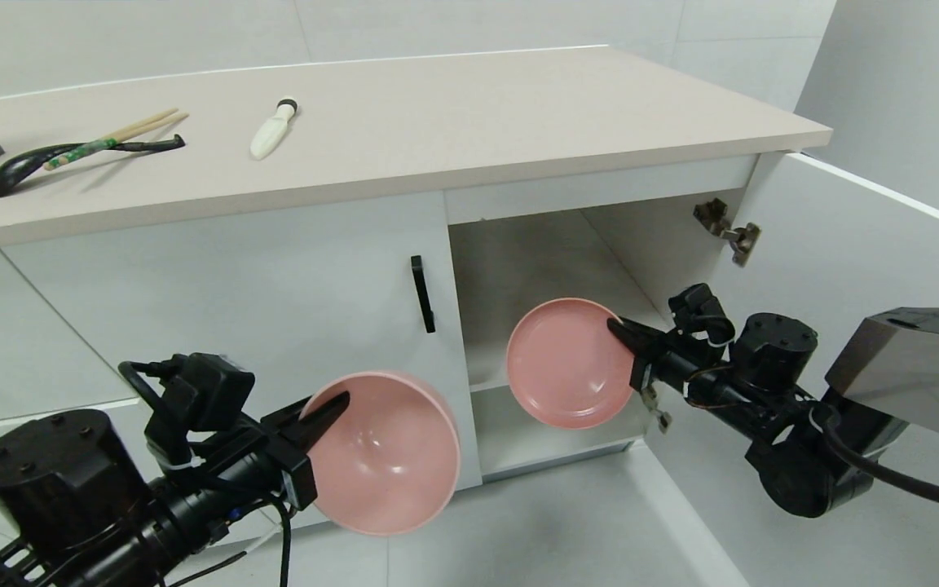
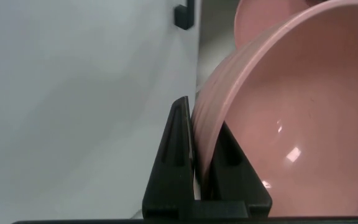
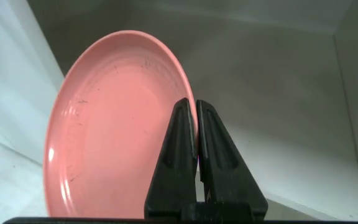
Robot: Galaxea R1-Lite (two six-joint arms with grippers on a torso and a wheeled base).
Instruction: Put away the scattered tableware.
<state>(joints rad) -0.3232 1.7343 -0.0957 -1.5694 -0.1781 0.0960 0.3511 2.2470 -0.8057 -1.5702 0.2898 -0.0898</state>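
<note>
The left arm comes in from 7 o'clock of the head view, its forearm pointing toward 2 o'clock. The left end effector (image 1: 339, 403) (image 2: 201, 119) is clamped on the rim of the pink bowl (image 1: 392, 456) (image 2: 291, 124), with one finger outside the wall and one inside. The bowl is held on edge with its hollow facing the head camera. It sits low, near 6 o'clock, in front of the cabinet's closed door (image 1: 274, 310) and below the black handle (image 1: 423, 293).

The right arm enters from 4 o'clock and stretches toward 10 o'clock. The right end effector (image 1: 614, 328) (image 3: 192, 109) pinches the pink plate (image 1: 567, 363) (image 3: 110, 124) by its rim, at about 2 o'clock on the plate. The plate stands nearly upright with its face toward the head camera. It is at the mouth of the open compartment, in front of the shelf (image 1: 518, 424), and the open door (image 1: 844, 269) swings out at 3 o'clock.

On the surface (image 1: 478, 114), at 10 o'clock, the chopsticks (image 1: 123, 134) lie across the black spoon (image 1: 29, 161). A white-handled utensil (image 1: 272, 130) lies apart from them at 11 o'clock.
</note>
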